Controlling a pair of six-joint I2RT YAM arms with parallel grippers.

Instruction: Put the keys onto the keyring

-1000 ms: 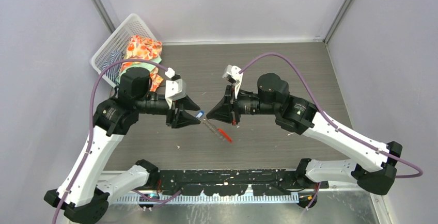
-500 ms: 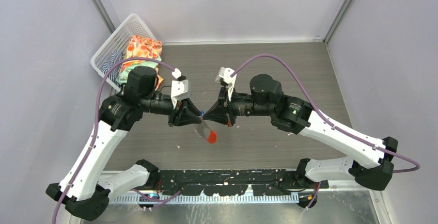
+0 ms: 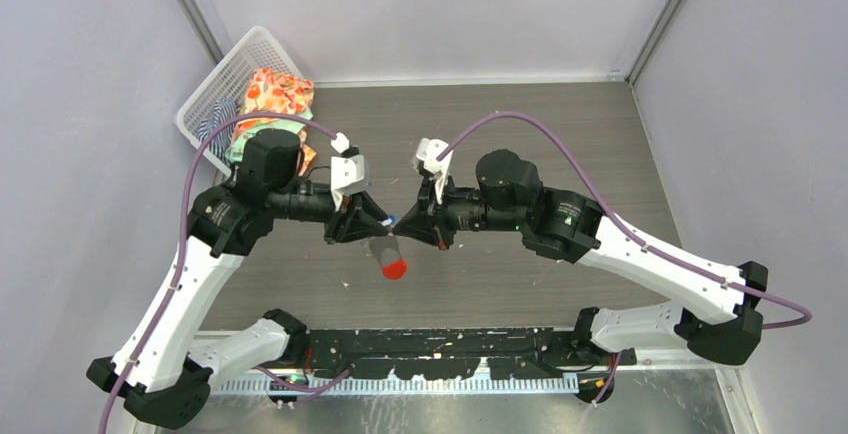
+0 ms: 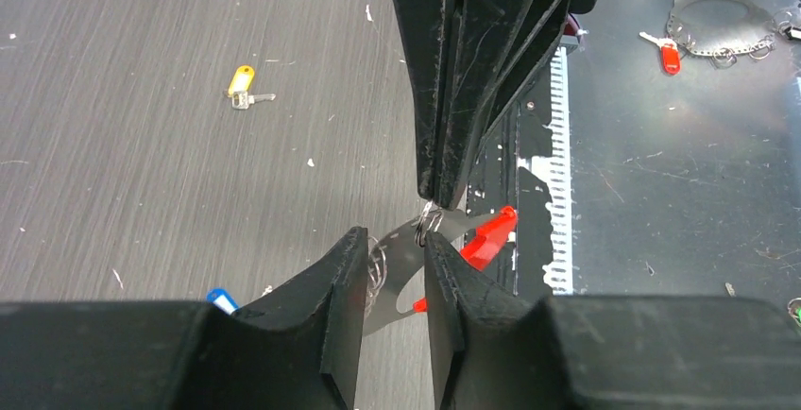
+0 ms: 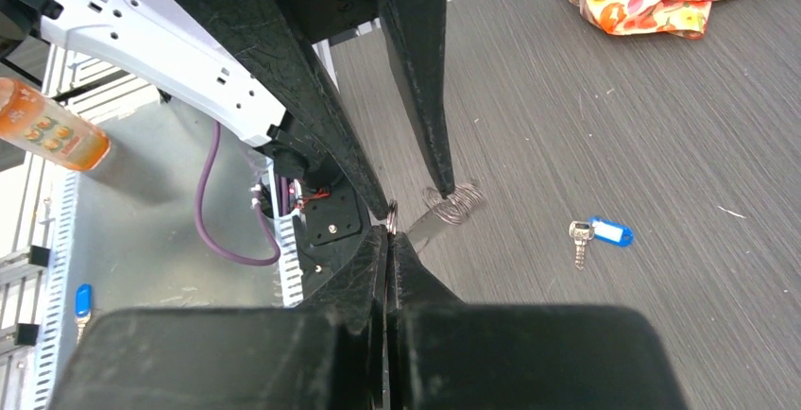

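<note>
No text that I am able to read in any view. Nearest candidate: an orange object at the left edge of my right wrist view is showing a short row of dark marks, possibly digits, but they are blurring out too much to make out. The heads of the blue key and the yellow key are showing too small to tell any writing.

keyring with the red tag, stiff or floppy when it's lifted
Probably stiff: the keyring is pinched by the right gripper while its flat metal plate keeps its shape. Likely light, since fingertips alone hold it up. Its thin metal may slip or swing.
</note>
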